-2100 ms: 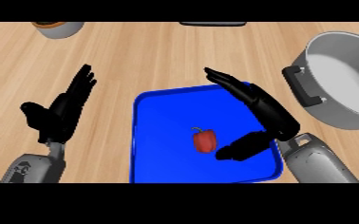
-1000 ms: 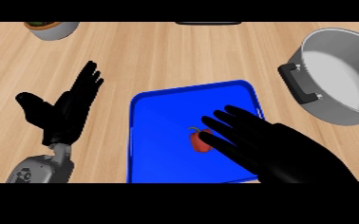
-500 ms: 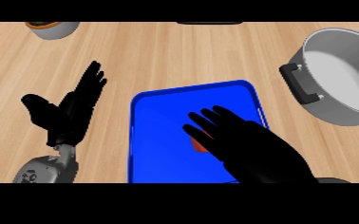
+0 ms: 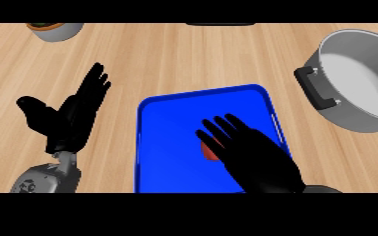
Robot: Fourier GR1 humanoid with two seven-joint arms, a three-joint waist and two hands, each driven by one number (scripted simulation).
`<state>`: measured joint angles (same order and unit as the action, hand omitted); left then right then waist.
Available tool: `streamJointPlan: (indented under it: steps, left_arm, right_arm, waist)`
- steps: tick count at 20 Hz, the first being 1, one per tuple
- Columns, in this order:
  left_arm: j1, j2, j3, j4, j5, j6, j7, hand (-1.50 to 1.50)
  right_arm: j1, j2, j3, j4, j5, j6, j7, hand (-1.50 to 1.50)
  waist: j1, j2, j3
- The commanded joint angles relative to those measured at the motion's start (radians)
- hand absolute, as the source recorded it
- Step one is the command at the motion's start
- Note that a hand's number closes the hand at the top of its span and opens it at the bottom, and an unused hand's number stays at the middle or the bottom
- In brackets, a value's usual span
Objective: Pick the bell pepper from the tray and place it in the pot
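Observation:
A blue tray (image 4: pixel 170 125) lies on the wooden counter at the lower middle. A red bell pepper (image 4: pixel 209 150) rests on it, mostly covered by my right hand (image 4: pixel 255 157). That hand is spread flat over the pepper, palm down, fingers straight and pointing up-left; only a sliver of red shows at its left edge. The grey pot (image 4: pixel 354 85) with a black handle (image 4: pixel 316 89) stands at the right edge, its inside bare. My left hand (image 4: pixel 70 117) rests open on the counter left of the tray, fingers up.
A small grey bowl (image 4: pixel 55 30) with something brown in it sits at the far left corner. A dark object (image 4: pixel 220 24) peeks in at the top middle edge. Bare wood lies between tray and pot.
My right hand has come over the tray from the right, turned palm down and slid left onto the pepper, hiding most of it. The left hand has barely shifted.

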<state>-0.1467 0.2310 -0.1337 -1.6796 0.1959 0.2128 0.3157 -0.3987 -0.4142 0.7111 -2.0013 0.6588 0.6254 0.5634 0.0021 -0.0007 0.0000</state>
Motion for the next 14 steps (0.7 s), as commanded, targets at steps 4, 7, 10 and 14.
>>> streamJointPlan:
  steps: [4,7,10,14]
  left_arm:
    - [0.026,-0.001,0.052,0.028,0.017,-0.081,-0.044,0.00]
    - [0.006,-0.046,0.015,-0.021,-0.056,-0.005,0.041,0.00]
    - [0.096,-0.056,0.005,-0.055,-0.061,-0.038,-0.016,0.00]
    - [0.011,-0.057,0.035,-0.033,-0.080,-0.032,0.038,0.00]
  right_arm:
    - [0.019,0.110,-0.049,0.022,0.064,0.016,-0.043,-1.50]
    - [0.107,0.087,-0.013,0.063,0.167,-0.079,-0.146,-1.50]
    - [0.083,0.195,-0.004,0.014,0.173,0.025,-0.033,-1.50]
    - [0.091,0.237,-0.015,0.118,0.243,-0.009,-0.046,-1.50]
  waist:
    - [0.001,0.001,0.000]
    - [-0.001,0.000,0.000]
    - [0.001,0.000,0.000]
    - [0.000,0.000,0.000]
